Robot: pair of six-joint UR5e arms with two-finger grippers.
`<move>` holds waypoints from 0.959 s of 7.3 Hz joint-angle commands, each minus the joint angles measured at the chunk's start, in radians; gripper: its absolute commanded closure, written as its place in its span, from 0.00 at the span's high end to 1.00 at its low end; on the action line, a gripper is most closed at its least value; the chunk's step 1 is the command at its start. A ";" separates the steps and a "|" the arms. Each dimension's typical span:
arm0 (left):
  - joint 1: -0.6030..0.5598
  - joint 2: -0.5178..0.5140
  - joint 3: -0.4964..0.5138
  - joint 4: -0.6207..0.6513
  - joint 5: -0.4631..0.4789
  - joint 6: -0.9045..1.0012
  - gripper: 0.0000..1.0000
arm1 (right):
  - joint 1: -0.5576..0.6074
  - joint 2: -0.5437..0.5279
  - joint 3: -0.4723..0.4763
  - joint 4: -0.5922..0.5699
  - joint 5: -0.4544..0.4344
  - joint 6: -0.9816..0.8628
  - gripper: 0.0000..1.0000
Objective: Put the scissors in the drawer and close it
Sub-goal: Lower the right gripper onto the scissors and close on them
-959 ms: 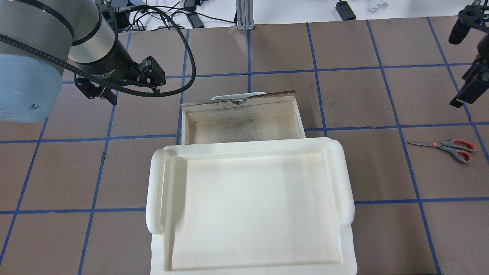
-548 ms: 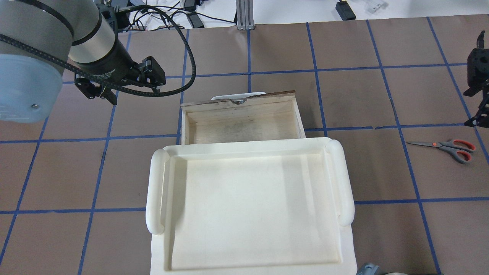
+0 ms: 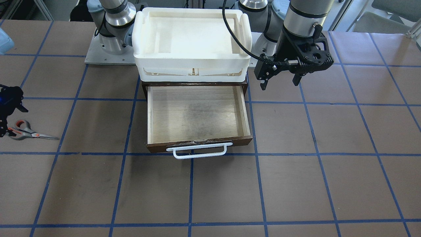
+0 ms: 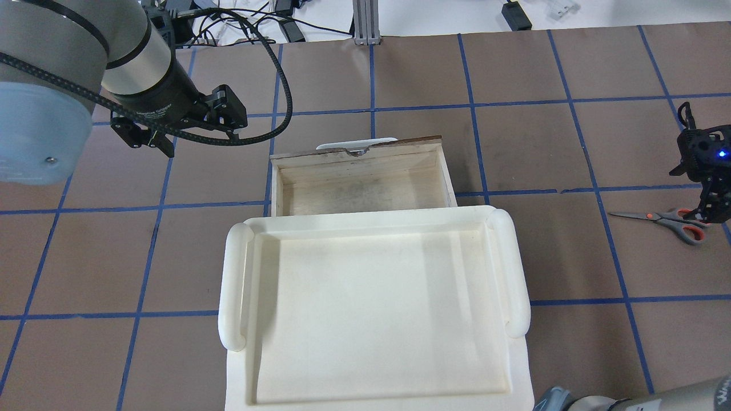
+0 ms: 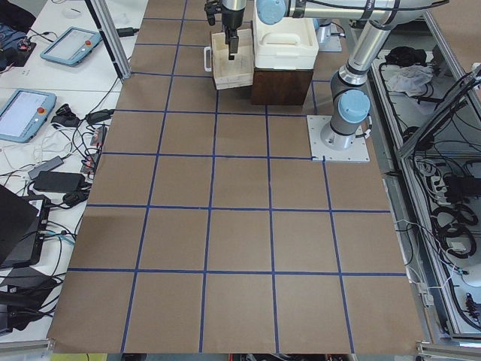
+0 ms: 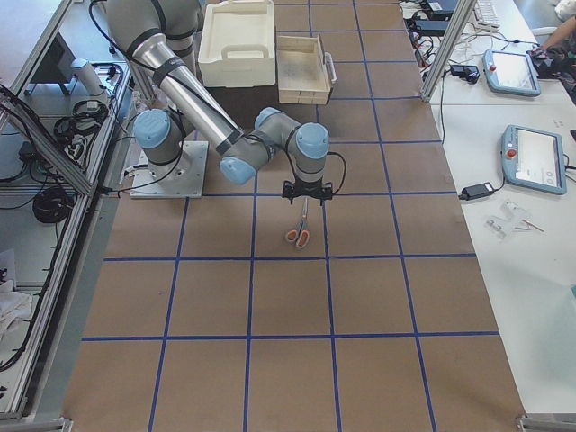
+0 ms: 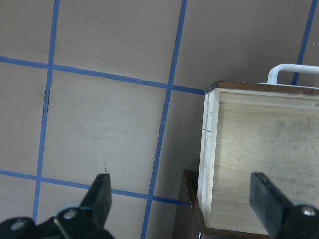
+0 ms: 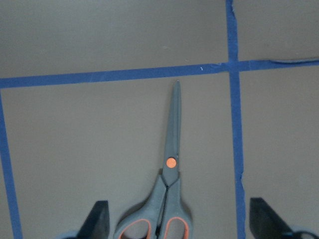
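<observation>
Overhead: within 1 second my right gripper [image 4: 710,212] had dropped from the far right corner to hang over the scissors [image 4: 662,217] by the right edge, so pickup looked near. The drawer [image 4: 365,191] stood open mid-table.
Right wrist: jaws apart, flanking the handles, blades pointing ahead.
Left wrist: left gripper [image 7: 182,195] apart, idle.

Grey-orange scissors [image 4: 662,217], pale drawer [image 3: 197,113], white tray [image 4: 371,314]
</observation>
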 commanded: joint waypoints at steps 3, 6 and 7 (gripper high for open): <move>-0.001 0.000 0.000 0.000 0.000 0.000 1.00 | -0.005 0.097 0.054 -0.143 -0.036 0.129 1.00; -0.001 -0.001 0.000 0.000 -0.001 0.000 1.00 | -0.006 0.123 0.057 -0.174 -0.032 0.115 1.00; -0.001 -0.001 0.000 0.000 -0.001 0.000 1.00 | -0.008 0.131 0.057 -0.192 -0.032 0.117 1.00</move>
